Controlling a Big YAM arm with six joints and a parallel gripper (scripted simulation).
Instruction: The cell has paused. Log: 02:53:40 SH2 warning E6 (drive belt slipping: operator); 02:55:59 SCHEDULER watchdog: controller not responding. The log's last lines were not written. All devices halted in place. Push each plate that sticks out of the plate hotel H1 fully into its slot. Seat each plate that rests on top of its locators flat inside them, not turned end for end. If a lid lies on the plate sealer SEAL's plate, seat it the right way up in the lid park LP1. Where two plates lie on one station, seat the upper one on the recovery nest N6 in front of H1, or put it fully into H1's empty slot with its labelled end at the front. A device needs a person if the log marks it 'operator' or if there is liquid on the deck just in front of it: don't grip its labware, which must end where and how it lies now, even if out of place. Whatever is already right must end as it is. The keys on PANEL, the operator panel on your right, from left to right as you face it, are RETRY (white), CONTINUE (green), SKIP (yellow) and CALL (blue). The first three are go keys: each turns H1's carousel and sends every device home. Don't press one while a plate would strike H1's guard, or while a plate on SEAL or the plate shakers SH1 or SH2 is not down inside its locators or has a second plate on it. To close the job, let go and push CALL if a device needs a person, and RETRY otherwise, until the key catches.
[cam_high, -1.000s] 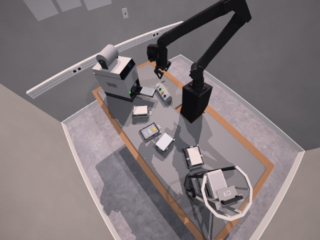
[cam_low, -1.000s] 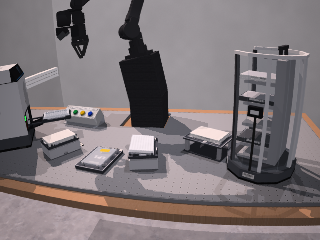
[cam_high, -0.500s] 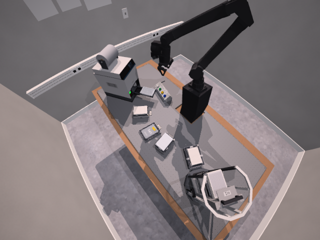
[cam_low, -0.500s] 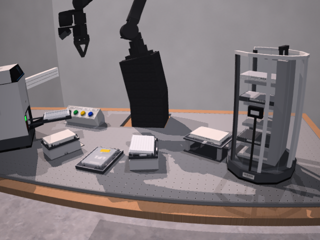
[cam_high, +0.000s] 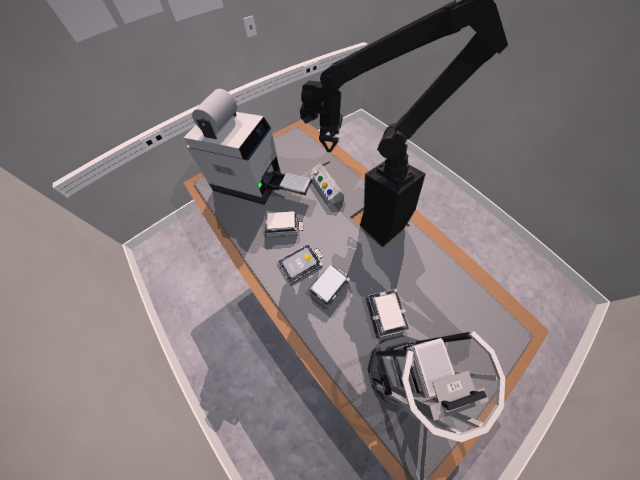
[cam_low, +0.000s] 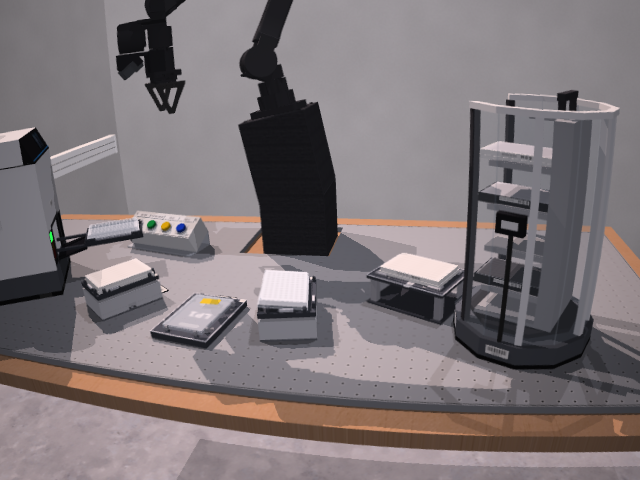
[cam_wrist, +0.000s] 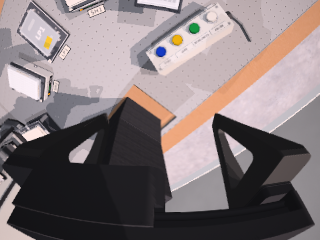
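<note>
The fingers (cam_low: 165, 98) are spread wide with nothing held, high above the operator panel (cam_low: 173, 232) at the table's (cam_low: 361, 372) far edge, beside the sealer's plate (cam_low: 112, 227).

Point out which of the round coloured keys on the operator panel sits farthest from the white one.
The blue key. On the panel the row runs white, green, yellow, then blue, at the opposite end.
</note>
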